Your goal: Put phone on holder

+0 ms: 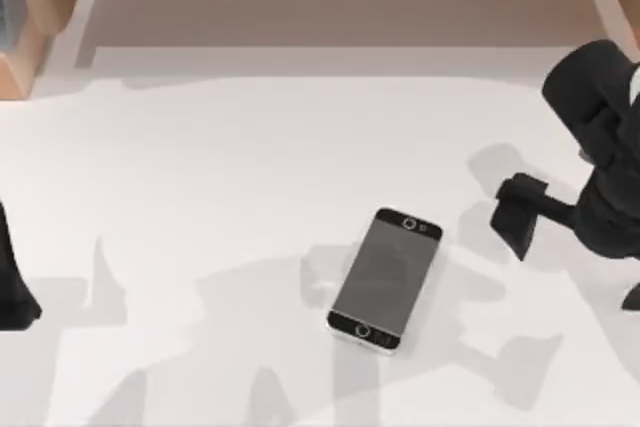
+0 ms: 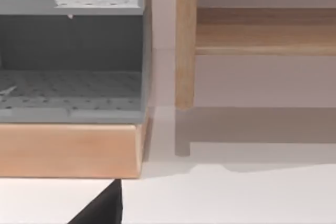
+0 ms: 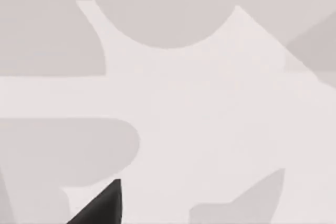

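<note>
Phone [image 1: 385, 280] lies flat, screen up, on the white table [image 1: 200, 197], right of centre and near the front edge in the top view, turned slightly off square. Nothing touches it. Right gripper [image 1: 520, 215] hangs above the table to the right of the phone, near it but apart; whether its claw is wide or narrow cannot be told. Left arm [image 1: 12, 277] sits at the table's left edge, well apart from the phone. The left wrist view faces a wooden shelf [image 2: 71, 148] with grey perforated panels [image 2: 71, 90] and a wooden post [image 2: 185, 40].
</note>
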